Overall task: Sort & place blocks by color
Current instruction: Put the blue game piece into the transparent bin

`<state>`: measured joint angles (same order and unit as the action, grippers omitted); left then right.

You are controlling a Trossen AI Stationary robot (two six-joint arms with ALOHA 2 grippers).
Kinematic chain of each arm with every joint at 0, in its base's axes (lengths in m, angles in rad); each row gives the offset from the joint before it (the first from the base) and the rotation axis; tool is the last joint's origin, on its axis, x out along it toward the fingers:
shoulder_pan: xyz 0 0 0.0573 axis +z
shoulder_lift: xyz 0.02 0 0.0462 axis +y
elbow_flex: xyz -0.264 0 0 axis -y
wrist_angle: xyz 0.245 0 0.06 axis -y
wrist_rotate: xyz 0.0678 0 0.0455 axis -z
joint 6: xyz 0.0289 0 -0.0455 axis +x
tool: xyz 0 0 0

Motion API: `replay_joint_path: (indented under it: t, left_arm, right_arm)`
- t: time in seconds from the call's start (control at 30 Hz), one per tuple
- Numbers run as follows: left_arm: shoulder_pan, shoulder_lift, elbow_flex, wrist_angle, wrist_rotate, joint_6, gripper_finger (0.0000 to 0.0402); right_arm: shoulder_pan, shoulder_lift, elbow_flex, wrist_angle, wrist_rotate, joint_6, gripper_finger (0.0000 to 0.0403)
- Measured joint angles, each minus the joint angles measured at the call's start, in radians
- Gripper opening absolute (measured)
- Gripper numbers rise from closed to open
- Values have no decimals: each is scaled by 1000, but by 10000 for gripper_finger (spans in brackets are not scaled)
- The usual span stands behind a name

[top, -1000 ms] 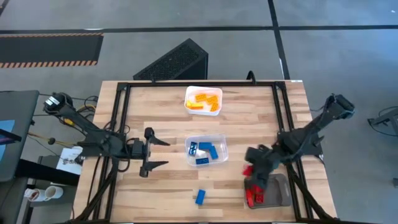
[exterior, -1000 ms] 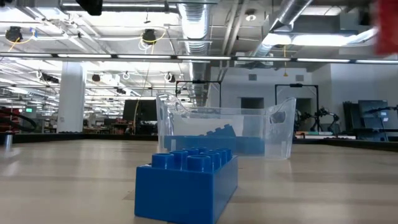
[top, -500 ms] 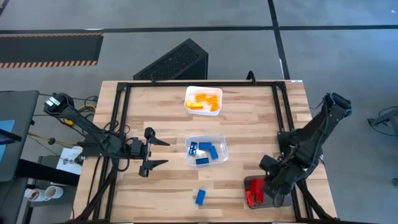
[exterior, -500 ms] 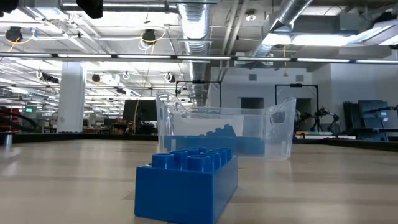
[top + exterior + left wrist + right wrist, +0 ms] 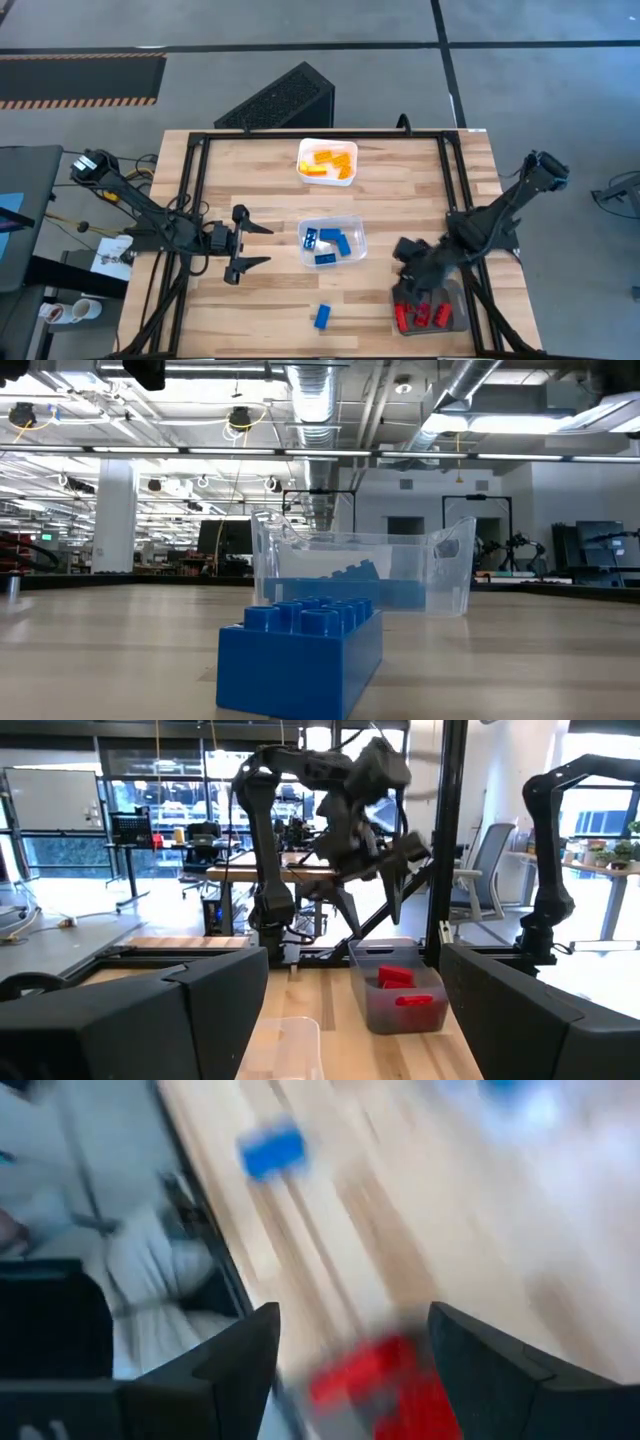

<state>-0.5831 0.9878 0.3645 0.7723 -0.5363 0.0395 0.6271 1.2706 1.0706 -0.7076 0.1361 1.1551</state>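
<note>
The right gripper (image 5: 408, 262) is hovering near the table's right front corner, just above the grey tray (image 5: 455, 300) holding red blocks (image 5: 420, 316), its jaws spread and empty. The left gripper (image 5: 255, 243) is waiting by the left edge, jaws wide apart, holding nothing. A loose blue block (image 5: 322, 317) is lying near the front edge.

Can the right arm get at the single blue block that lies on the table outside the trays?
Probably yes. The blue block lies alone on bare wood, with nothing between it and the right gripper, which hangs open just above the grey tray beside it.
</note>
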Motion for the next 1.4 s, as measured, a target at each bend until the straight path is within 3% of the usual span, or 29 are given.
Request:
replay_joint_path:
  t: [0.13, 0.3, 0.47, 0.77, 1.07, 1.4]
  left_arm:
    - [0, 0, 0, 0, -12, 0, 284]
    - [0, 0, 0, -9, -12, -10, 284]
    - [0, 0, 1, -54, -14, -38, 284]
    - [0, 0, 1, -78, -21, -55, 284]
    - [0, 0, 1, -74, -25, -52, 284]
    - [0, 0, 1, -85, -25, -54, 284]
  right_arm:
    - [-79, 36, 0, 254, 95, -376, 275]
    - [-140, 149, 1, 544, 78, -818, 275]
    - [-174, 268, 26, 605, 72, -1086, 275]
    - [-204, 478, 129, 528, 4, -1142, 276]
    - [-195, 716, 384, 212, -56, -1196, 276]
    - [-166, 833, 554, 117, -115, -1307, 276]
